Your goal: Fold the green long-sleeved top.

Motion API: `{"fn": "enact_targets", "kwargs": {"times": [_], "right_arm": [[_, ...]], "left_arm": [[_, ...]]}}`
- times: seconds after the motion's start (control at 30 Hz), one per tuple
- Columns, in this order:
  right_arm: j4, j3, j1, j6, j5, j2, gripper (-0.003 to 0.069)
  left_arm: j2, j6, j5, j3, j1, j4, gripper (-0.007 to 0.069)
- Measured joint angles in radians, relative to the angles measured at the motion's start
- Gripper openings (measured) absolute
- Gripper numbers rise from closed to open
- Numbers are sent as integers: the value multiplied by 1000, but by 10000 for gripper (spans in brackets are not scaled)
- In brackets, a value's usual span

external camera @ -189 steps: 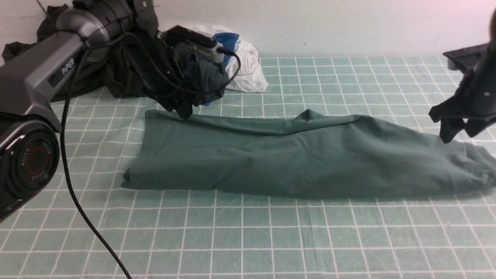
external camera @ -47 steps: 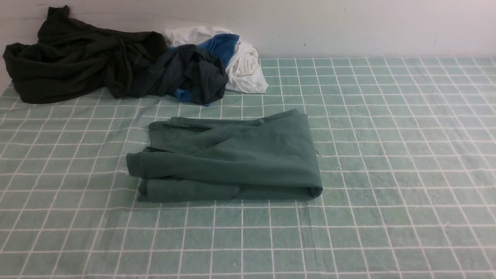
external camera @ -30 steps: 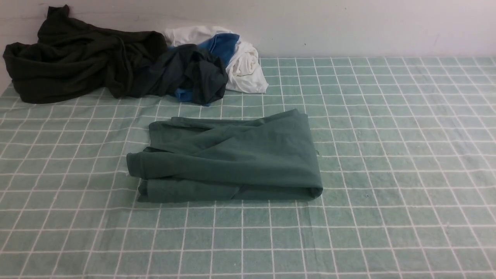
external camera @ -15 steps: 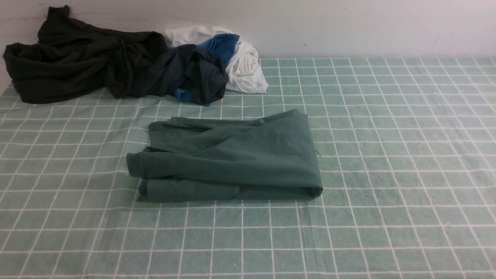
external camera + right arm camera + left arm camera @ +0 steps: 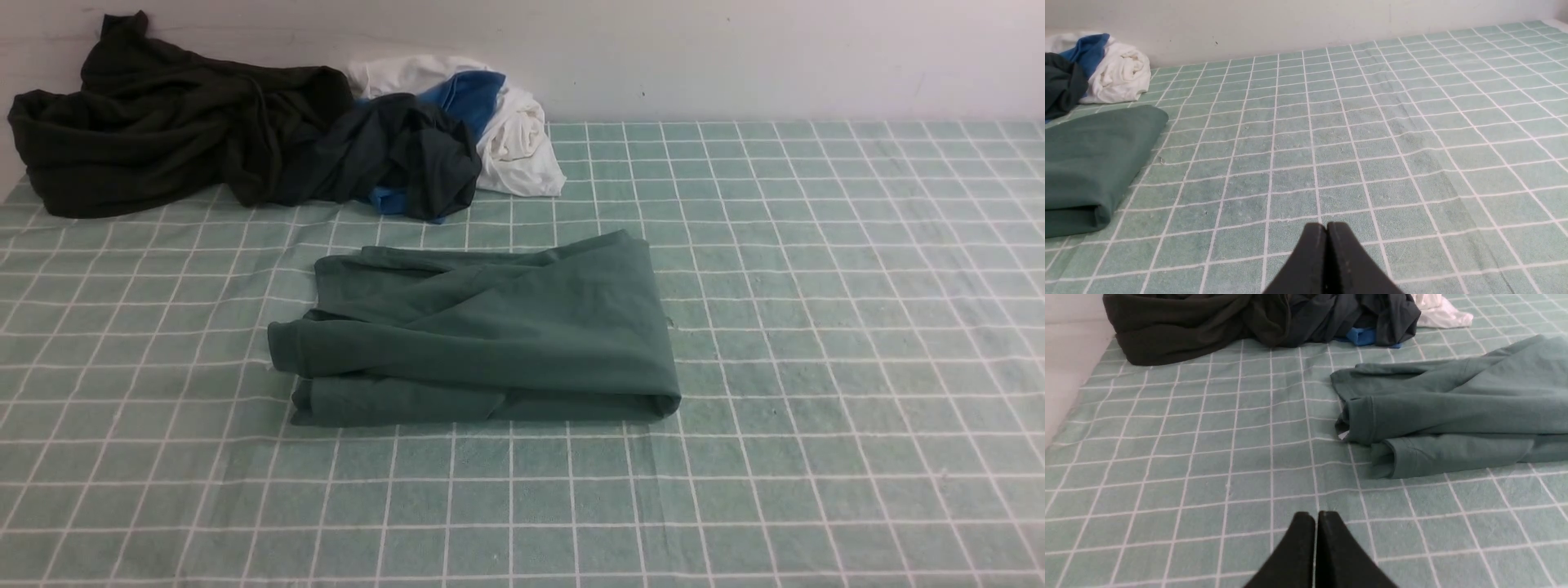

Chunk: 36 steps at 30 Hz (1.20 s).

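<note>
Folded green top on checked cloth; both my pincers empty.

Nearest: my left pincer (image 5: 1316,516) and right pincer (image 5: 1327,226), each with tips pressed together, holding nothing, above the checked tablecloth (image 5: 816,327); centre, left of middle: the green long-sleeved top (image 5: 490,335), lying folded in a flat bundle, cuffs at its left end, apart from both pincers; far left, by the wall: dark olive-black garment (image 5: 155,122), slate-grey garment with blue (image 5: 408,159), white cloth (image 5: 518,139), heaped touching.
</note>
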Motion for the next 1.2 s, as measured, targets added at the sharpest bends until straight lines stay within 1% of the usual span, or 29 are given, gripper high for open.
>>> {"fn": "enact_targets", "kwargs": {"times": [0.07,0.1,0.13,0.17,0.3,0.4,1.2], "right_arm": [[0,0,0,0,0,0,-14],[0,0,0,0,0,0,-14],[0,0,0,0,0,0,-14],[0,0,0,0,0,0,-14],[0,0,0,0,0,0,-14],[0,0,0,0,0,0,-14],[0,0,0,-1,1,0,-14]], "left_arm": [[-8,58,-99,62,67,-53,-3],[-12,73,-122,77,74,-64,-3],[-28,128,-201,142,126,-100,-3],[-44,156,-239,181,153,-123,-3],[-118,198,-271,290,208,-136,-3],[-164,200,-241,340,214,-139,-3],[-170,200,-232,342,216,-142,-3]]}}
